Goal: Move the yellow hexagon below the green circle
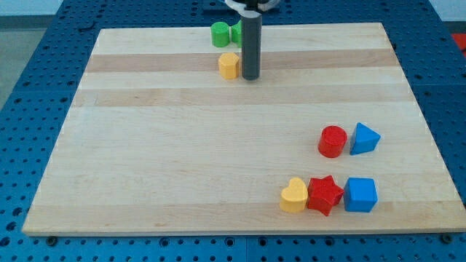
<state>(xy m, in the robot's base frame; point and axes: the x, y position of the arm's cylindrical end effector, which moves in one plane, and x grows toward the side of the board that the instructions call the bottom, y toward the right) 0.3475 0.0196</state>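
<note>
Near the view's top, just right of the board's midline, my tip (250, 77) rests on the wooden board (182, 160), at the lower end of the straight dark rod (250, 44) that comes down from the top edge. It is a plain rod end with no jaws, so nothing opens, closes or clamps on anything. Just to the tip's left, very close and perhaps touching (I cannot tell which), sits the yellow hexagon (228, 65). Above the hexagon and up-left of the tip, close to the board's far edge, stands the green circle (220, 33), apart from the hexagon with a strip of bare wood between them. Beside that circle, toward the rod, a second green block (236, 31) shows only as a sliver, the rod hiding most of it, so its shape cannot be made out. Every other block lies well apart from the tip, toward the view's bottom right. A red cylinder (332, 141) and a blue triangle (364, 139) sit side by side, just apart. Farther down, near the board's near edge, a yellow heart (294, 196), a red star (325, 195) and a blue cube (360, 194) form a row running left to right, each touching or nearly touching its neighbour.
</note>
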